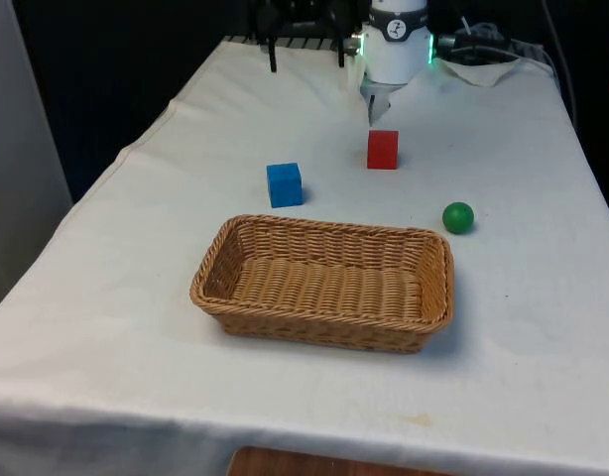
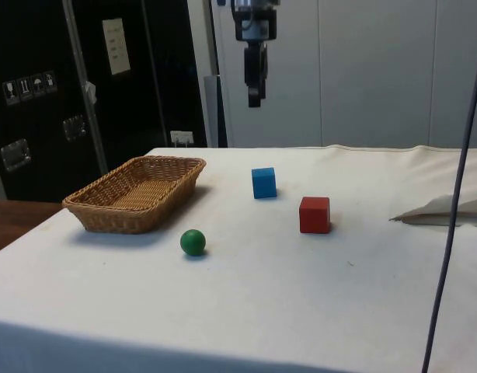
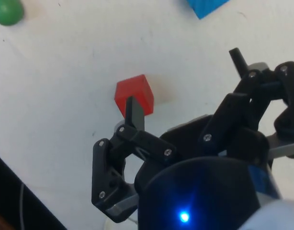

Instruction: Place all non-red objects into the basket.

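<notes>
A blue cube (image 1: 284,184) (image 2: 263,183) (image 3: 207,5) sits on the white cloth just beyond the wicker basket (image 1: 314,332) (image 2: 114,220), which holds nothing. To the front view's right of the basket's far corner rests a green ball (image 1: 458,217) (image 2: 193,242) (image 3: 7,10). Farther back stands a red cube (image 1: 382,149) (image 2: 315,214) (image 3: 133,95). My gripper (image 1: 376,111) (image 2: 255,97) (image 3: 185,79) hangs high above the table, to the front view's left of the red cube, open with nothing between its fingers.
A crumpled white sheet (image 1: 488,64) (image 2: 448,210) lies near the robot's base at the front view's right. A thin cable (image 2: 448,233) hangs across the side view.
</notes>
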Controlling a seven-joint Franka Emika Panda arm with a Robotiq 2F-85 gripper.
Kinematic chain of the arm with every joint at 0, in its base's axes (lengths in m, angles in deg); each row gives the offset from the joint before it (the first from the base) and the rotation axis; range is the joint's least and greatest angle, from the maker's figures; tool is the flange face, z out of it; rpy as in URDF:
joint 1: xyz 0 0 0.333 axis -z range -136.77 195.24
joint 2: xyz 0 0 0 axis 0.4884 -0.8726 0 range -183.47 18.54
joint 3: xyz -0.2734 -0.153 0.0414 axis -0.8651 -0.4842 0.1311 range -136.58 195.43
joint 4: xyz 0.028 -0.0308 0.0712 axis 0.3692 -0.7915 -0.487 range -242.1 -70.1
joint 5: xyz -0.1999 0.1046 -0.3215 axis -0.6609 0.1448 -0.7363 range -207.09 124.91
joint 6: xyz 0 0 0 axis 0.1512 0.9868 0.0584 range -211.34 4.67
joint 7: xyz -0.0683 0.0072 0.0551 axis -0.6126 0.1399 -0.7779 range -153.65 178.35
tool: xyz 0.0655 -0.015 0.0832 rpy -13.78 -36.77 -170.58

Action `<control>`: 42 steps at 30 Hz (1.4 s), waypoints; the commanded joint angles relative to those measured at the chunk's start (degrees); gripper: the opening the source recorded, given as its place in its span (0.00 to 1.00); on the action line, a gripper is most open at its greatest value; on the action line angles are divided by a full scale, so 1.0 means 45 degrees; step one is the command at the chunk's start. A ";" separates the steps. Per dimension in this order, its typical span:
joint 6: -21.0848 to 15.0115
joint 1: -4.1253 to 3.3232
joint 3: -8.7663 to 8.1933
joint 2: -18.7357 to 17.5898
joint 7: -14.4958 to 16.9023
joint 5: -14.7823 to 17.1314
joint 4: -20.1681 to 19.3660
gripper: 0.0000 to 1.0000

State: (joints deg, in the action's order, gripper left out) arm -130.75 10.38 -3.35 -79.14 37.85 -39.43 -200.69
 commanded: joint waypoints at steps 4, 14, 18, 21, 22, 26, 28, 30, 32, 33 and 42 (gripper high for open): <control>-0.0458 0.0000 0.0153 -0.0446 0.0242 0.0331 -0.0013 1.00; -0.1362 -0.0051 0.0420 -0.0802 0.0446 0.0726 -0.0357 1.00; -0.1592 -0.0025 0.0535 -0.0891 0.0382 0.0726 -0.0497 1.00; -0.1477 -0.0013 0.0535 -0.0904 0.0369 0.0637 -0.0509 1.00; -0.1821 -0.0025 0.0560 -0.1070 0.0407 0.0777 -0.0586 1.00; -0.2355 0.0000 0.0611 -0.1630 0.0586 0.0891 -0.0535 1.00; -0.2470 0.0025 0.0611 -0.1910 0.0688 0.0955 -0.0407 1.00; -0.2521 0.0000 0.0560 -0.2012 0.0547 0.0764 -0.0382 1.00; -0.2712 0.0038 0.0637 -0.2317 0.0904 0.1108 -0.0255 1.00; -0.2788 0.0038 0.0649 -0.2445 0.0980 0.1171 -0.0216 1.00; -0.3285 0.0140 0.0547 -0.3094 0.1923 0.1846 -0.0089 1.00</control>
State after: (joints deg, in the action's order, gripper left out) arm -145.25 10.56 -1.11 -93.29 45.41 -31.98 -201.03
